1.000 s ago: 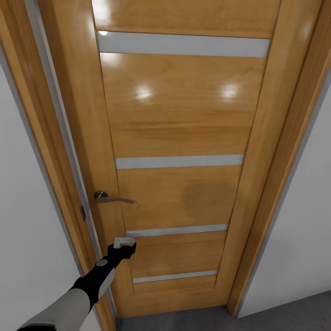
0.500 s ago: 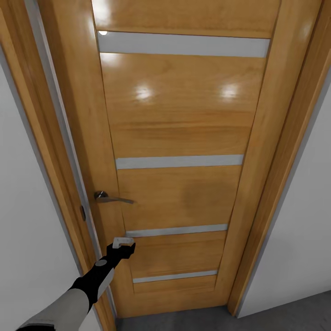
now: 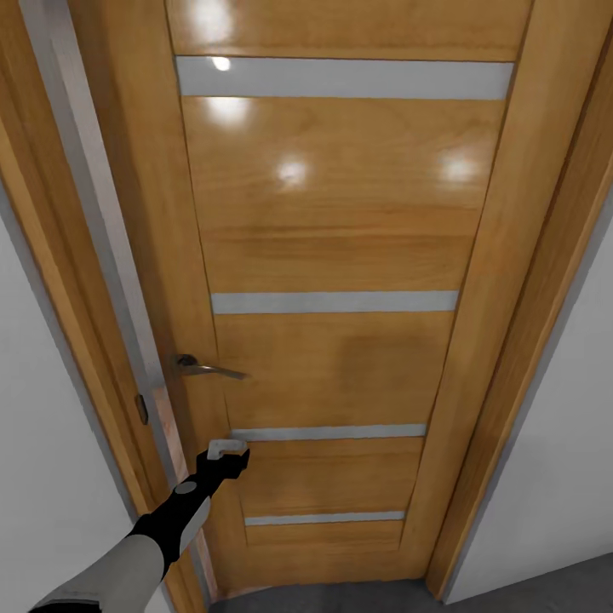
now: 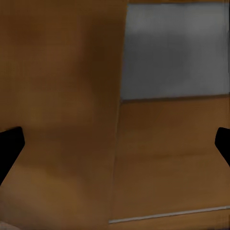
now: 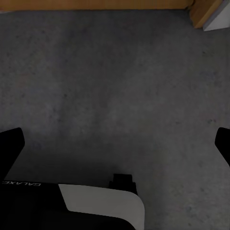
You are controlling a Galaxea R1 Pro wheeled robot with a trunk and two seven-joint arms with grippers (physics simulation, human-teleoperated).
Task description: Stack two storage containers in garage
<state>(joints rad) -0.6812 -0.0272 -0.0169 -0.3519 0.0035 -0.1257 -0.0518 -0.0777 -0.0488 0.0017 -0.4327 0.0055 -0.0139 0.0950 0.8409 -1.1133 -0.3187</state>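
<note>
The two storage containers are not before us; we face a wooden door (image 3: 340, 281) with grey inlaid strips, its lever handle (image 3: 204, 368) on the latch side, white walls (image 3: 51, 443) either side of the frame. Against half a second ago the door looms a little larger, the reflections on it have slid, and a thin gap seems to have opened along the latch edge by the jamb (image 3: 162, 426); we judge that either the base has crept forward or the door has begun to give under the push, so we are passing through a doorway, not yet handling a tub. Our left gripper (image 3: 226, 446) presses its pale tip on the panel below the handle; the left wrist view has dark fingertips (image 4: 9, 146) at both edges, spread wide, clasping nothing. The right gripper (image 5: 115, 143) hangs spread wide over grey floor (image 5: 120, 86), empty.
</note>
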